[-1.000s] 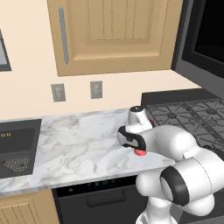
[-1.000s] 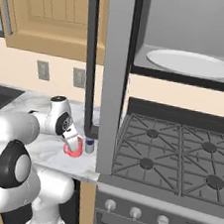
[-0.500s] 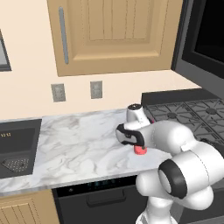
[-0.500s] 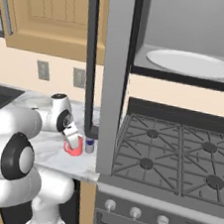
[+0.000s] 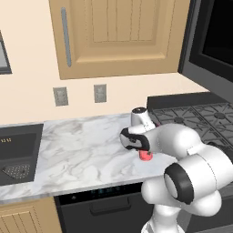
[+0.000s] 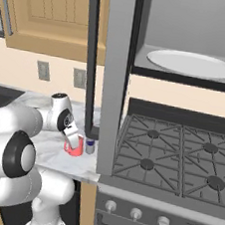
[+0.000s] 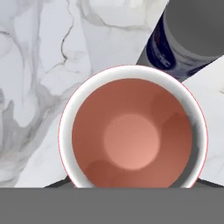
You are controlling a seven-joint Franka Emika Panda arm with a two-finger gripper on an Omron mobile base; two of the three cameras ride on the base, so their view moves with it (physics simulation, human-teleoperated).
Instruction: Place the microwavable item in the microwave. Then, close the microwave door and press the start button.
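Note:
The microwavable item (image 5: 146,155) (image 6: 74,145), a small red cup, stands on the marble counter (image 5: 82,145) near its right end. In the hand view the cup (image 7: 131,131) is seen straight from above, with a white rim and a red-brown inside. My gripper (image 6: 73,138) (image 5: 144,151) reaches down over it, and its dark fingertips (image 7: 65,182) press against the cup's two sides, so it is shut on the cup. The microwave (image 6: 196,25) hangs above the stove with its round plate (image 6: 192,64) inside. The microwave door (image 6: 91,56) (image 5: 209,41) is swung wide open.
A small bottle with a blue label (image 6: 90,145) (image 7: 183,39) stands right beside the cup, under the open door's lower edge. The gas stove (image 6: 178,158) lies to the right. A sink (image 5: 18,152) sits at the counter's left end, and wooden cabinets (image 5: 118,36) hang above.
The fingers have closed in onto the cup's sides. The arm has shifted slightly; the cup stays on the counter.

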